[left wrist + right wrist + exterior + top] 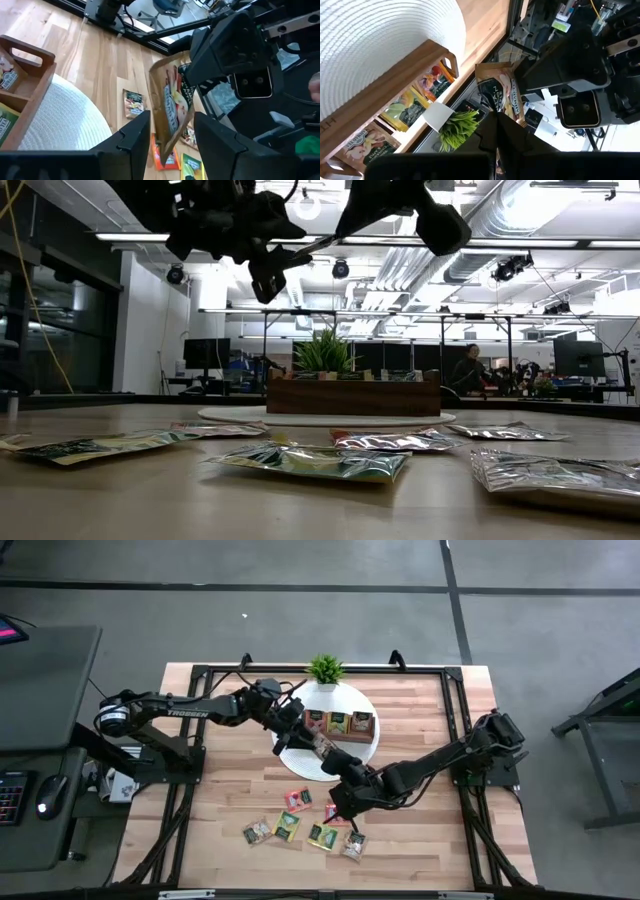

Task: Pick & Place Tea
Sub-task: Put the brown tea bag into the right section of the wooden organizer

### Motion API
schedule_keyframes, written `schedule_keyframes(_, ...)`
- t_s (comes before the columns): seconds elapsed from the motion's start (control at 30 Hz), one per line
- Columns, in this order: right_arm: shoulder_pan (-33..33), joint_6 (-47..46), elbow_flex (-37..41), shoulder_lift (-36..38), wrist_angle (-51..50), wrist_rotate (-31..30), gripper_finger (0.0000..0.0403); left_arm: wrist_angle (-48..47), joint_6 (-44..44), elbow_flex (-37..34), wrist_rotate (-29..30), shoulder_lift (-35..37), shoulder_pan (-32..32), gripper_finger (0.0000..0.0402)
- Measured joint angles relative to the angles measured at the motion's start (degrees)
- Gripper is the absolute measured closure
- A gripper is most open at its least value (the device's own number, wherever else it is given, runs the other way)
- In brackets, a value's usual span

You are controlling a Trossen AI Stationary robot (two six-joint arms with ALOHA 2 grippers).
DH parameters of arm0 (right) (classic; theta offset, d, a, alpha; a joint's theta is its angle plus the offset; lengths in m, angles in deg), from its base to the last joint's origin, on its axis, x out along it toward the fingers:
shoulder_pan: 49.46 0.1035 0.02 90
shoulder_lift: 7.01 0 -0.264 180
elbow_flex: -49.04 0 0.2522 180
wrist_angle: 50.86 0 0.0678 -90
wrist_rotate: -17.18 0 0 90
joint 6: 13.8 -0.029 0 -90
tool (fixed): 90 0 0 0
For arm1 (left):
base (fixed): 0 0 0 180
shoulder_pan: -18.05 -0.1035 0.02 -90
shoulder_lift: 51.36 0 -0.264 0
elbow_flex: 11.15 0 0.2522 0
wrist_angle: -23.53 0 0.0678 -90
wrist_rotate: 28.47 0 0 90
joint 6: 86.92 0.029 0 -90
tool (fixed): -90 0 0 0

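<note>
Nearest the low camera, loose tea sachets (310,462) are lying flat on the wooden table (230,770). One's off at the left (90,446), and the crinkly silver one (560,475) at the right is the closest of the lot. From above they're a little cluster near the front edge, about six that can be counted, running from a pale one (257,831) across to another (353,845). Going left to right up top, the left arm reaches in from the left side, and the left gripper (172,117) sits over the white round mat (365,700) with its jaws partly spread. They straddle a brown-gold sachet (172,100), and whether they actually touch it is hard to say. That sachet is up in the air, standing on edge just in front of the wooden tray (374,726), which already has sachets in all three compartments. The little green plant (325,668) is right behind the tray. Right of that, the right gripper (497,122) comes in from the right side, and its fingers are pinched tight on the brown-gold sachet's edge.
</note>
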Motion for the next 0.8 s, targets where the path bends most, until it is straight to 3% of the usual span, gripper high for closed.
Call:
schedule_keyframes(0.2,-0.1,0.0,0.0,0.0,0.1,0.2,0.0403,2.1,-0.1,0.0,1.5,0.0,0.0,0.0269)
schedule_keyframes(0.47,-0.1,0.0,0.0,0.0,0.8,1.3,0.0403,4.4,0.0,0.0,0.8,0.0,0.0,0.0387)
schedule_keyframes(0.8,-0.1,-12.2,0.0,0.0,1.1,-1.4,0.0402,4.4,1.8,0.0,1.5,0.0,0.0,0.0397)
